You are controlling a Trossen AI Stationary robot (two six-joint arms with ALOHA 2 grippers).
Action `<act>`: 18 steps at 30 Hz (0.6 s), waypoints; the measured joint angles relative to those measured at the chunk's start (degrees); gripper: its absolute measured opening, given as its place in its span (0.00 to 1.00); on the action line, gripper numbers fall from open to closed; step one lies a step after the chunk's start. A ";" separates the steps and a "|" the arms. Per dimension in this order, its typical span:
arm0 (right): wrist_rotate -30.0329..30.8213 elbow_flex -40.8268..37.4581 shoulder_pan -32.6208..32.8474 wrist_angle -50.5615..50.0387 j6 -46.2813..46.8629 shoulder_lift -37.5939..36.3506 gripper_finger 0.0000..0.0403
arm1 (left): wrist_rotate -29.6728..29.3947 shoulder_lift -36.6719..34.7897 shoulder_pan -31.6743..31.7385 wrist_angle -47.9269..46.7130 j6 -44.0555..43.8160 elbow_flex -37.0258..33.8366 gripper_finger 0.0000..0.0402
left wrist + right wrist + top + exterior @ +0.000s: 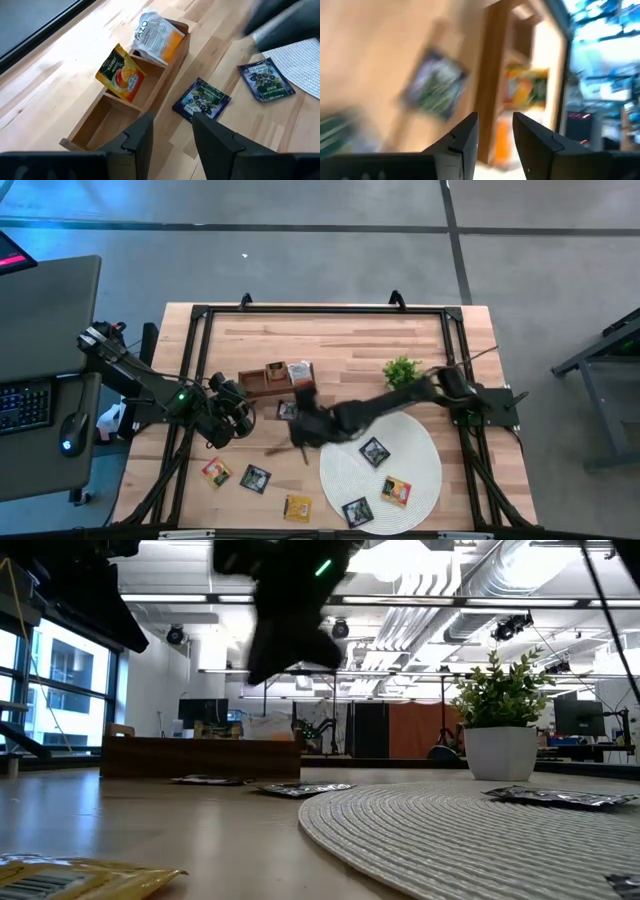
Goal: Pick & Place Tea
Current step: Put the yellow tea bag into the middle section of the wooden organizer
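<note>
- Fingers of the right gripper (495, 131) parted, nothing between them; it hangs over the counter (340, 340) beside the wooden tray (268, 380).
- Left gripper (172, 131) fingers apart too, empty, waiting at the tray's other side.
- Tray holds a yellow packet (121, 73) and a white-orange packet (155, 37).
- Dark packet (202, 99) lies just outside the tray; others are on the round mat (420, 480) and near the front edge.
- Looks like between picks: next, drop onto a loose packet, pinch its edge.
</note>
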 joint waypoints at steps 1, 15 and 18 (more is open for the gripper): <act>-1.58 0.00 1.29 -4.62 4.07 -1.39 0.29 | 0.00 0.00 0.02 0.02 0.00 0.00 0.34; -39.56 -6.13 17.46 -29.73 29.47 -10.12 0.30 | -0.02 0.00 0.02 0.45 -3.69 0.00 0.34; -42.70 -9.75 19.78 -29.79 31.60 -10.15 0.30 | 0.00 0.00 0.02 1.13 -5.33 0.00 0.34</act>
